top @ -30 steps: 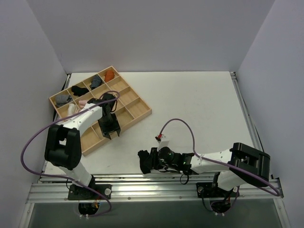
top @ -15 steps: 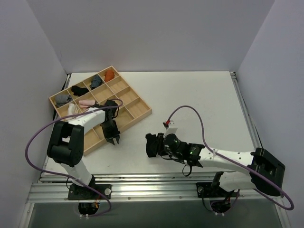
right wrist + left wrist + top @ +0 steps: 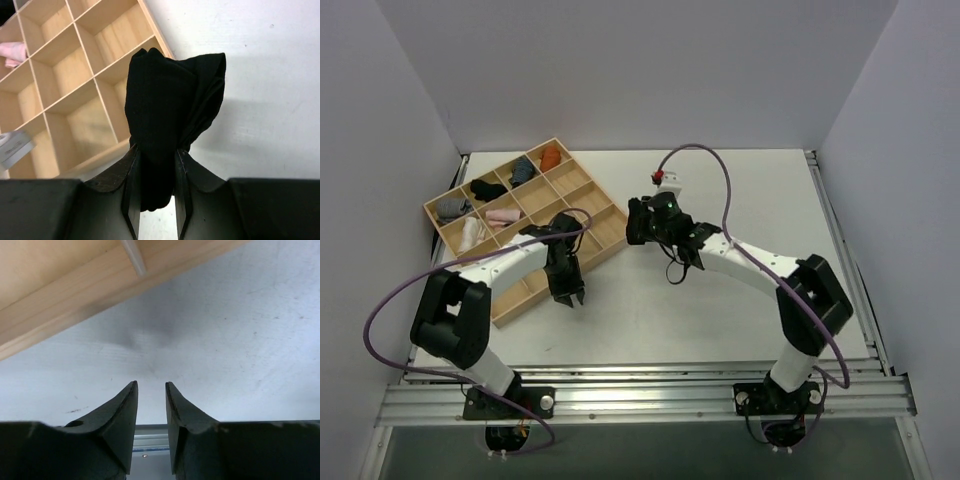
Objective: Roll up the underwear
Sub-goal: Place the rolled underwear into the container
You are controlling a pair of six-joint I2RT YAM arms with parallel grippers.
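Right gripper [image 3: 156, 150] is clamped on the plain black soft fabric underwear [image 3: 170, 100]. The fabric is bunched into a lump that sticks out past the fingertips, with its lower part pinched between the two fingers. In the top view the right arm reaches across the white bench [image 3: 770, 190], and the right gripper [image 3: 642, 225] and underwear [image 3: 636, 218] sit at the right corner of the shallow wooden compartment tray [image 3: 598, 188]. The right wrist view puts the bundle over the tray's outer wall [image 3: 155, 35], with bare compartments beside it. It casts a shadow on the bench.

Left gripper [image 3: 151, 385] holds nothing: narrow gap between the fingers, only bench [image 3: 225, 340] visible through it. It sits just off the tray's near wall [image 3: 75, 305], and the top view agrees [image 3: 572, 296].

The tray's far compartments hold small rolled bundles: grey [image 3: 450, 208], black [image 3: 485, 188], orange [image 3: 550, 158] and pink [image 3: 500, 215].
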